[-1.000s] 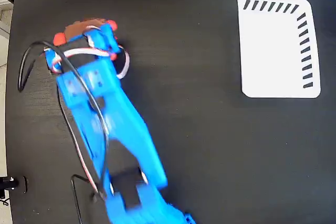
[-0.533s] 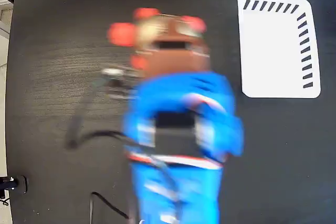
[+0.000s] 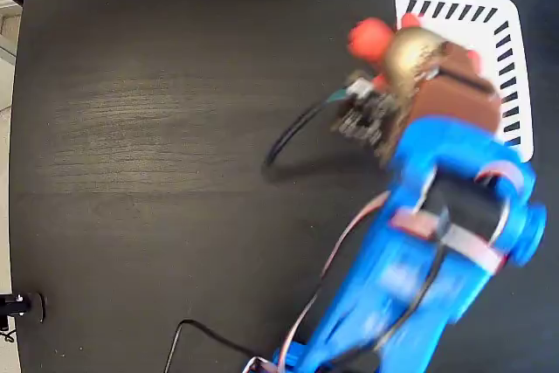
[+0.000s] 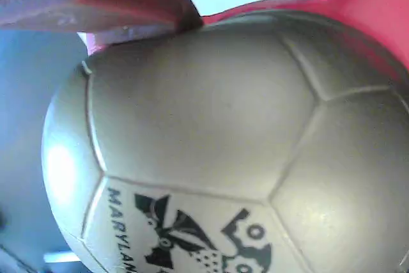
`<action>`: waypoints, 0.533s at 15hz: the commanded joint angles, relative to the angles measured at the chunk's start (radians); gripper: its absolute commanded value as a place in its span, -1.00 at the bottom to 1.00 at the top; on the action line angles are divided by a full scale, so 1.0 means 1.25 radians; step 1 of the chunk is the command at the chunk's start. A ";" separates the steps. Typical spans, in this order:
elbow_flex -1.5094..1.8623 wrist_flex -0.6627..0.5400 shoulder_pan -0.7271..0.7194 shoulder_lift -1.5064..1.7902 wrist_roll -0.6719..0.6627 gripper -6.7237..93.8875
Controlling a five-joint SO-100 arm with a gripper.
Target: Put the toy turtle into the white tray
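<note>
1. Blue arm's gripper (image 3: 419, 72) clamped on red-legged, silver-beige domed toy turtle (image 3: 410, 51) (shell fills wrist view).
2. Turtle held aloft at upper right, over flat white striped tray (image 3: 463, 15).
3. Left: lower and release.

The arm (image 3: 419, 277) is bright blue plastic, blocky and printed-looking, with chunky rounded links and a black motor set in the blue frame near the wrist. Up front the end effector (image 3: 437, 76) switches to brown plastic, with a small dark circuit-board-looking module (image 3: 362, 115) on its side. Wiring's pretty loose: a black cable (image 3: 293, 141) loops off that module, and red, white and black leads (image 3: 349, 233) run down along the blue body.
</note>
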 commanded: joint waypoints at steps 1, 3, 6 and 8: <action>-0.124 0.015 0.036 -0.045 0.018 -0.95; -0.202 0.015 0.054 -0.125 0.032 -0.95; -0.299 0.015 0.091 -0.237 0.037 -0.95; -0.360 0.015 0.109 -0.319 0.036 -0.95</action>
